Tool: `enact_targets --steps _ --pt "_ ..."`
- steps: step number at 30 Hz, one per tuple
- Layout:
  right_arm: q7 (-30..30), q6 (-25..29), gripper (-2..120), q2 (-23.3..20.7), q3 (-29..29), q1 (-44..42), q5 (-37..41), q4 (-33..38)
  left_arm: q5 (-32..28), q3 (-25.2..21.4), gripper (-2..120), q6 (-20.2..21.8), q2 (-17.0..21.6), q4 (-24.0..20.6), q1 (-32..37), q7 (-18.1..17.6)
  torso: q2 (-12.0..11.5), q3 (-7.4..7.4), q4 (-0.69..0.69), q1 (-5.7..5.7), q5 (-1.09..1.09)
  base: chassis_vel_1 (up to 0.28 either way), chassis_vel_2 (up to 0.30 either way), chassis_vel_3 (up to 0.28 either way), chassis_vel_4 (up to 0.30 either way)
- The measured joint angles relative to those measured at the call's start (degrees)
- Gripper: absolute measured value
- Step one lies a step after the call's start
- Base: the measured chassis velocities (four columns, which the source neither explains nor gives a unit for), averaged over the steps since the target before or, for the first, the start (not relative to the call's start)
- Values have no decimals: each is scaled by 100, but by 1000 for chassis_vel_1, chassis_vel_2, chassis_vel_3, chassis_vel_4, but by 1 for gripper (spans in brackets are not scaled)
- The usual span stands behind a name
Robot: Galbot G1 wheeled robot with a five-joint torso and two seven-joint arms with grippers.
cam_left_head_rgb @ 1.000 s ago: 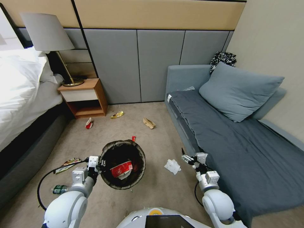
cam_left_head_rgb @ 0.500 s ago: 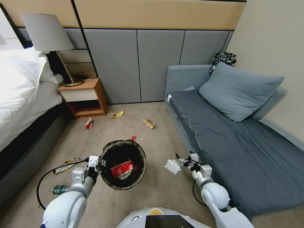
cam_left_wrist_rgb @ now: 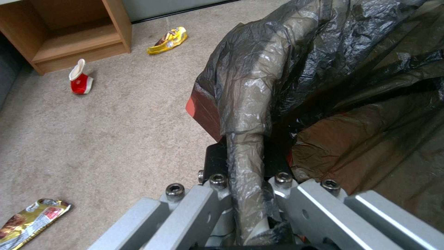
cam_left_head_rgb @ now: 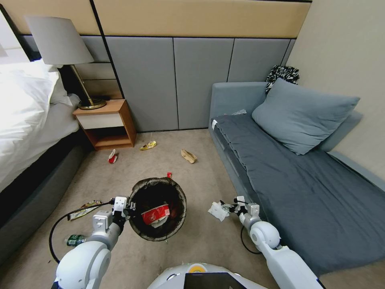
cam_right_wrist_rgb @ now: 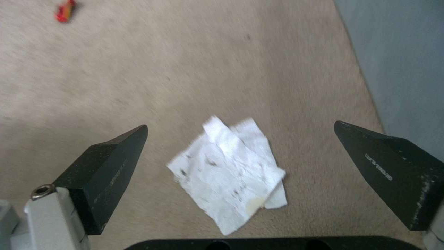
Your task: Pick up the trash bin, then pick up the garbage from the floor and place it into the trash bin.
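Trash bin (cam_left_head_rgb: 157,208), already holding a red-and-white cup, hangs just above the floor (cam_left_head_rgb: 192,249), its bag-covered rim pinched in the closed left hand (cam_left_wrist_rgb: 245,180). Right hand (cam_right_wrist_rgb: 240,166) hovers wide open and empty over the white tissue (cam_right_wrist_rgb: 231,173) near the sofa (cam_left_head_rgb: 313,192). Thin, flat tissue could slip the fingertips if they close too high.

I see crinkly, glossy black plastic film lining the bin (cam_left_wrist_rgb: 259,80); matt short-pile carpet on the floor (cam_right_wrist_rgb: 185,69); a creased, speckled white paper tissue (cam_right_wrist_rgb: 231,173); a shiny foil wrapper (cam_left_wrist_rgb: 27,222); a smooth wooden nightstand (cam_left_head_rgb: 105,124).
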Motion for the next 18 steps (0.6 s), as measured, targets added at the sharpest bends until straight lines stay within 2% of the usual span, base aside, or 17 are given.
enact_targets --steps 8,14,15,18 --pt "9 35 100 344 -124 421 -189 -869 0 38 1 5 41 23 -33 33 0 0 1 0 -2 0 0 0 0" --pt "-11 88 100 489 -219 628 -335 -1233 -1 60 1 6 34 29 -54 38 0 0 -1 0 -2 0 0 0 0" --pt "-75 184 100 631 -309 840 -474 -1562 4 76 1 6 23 30 -55 40 0 0 0 0 -2 0 0 0 0" --pt "-141 248 100 726 -334 958 -573 -1801 5 77 1 6 23 30 -52 42 0 0 0 0 0 0 0 0 0"
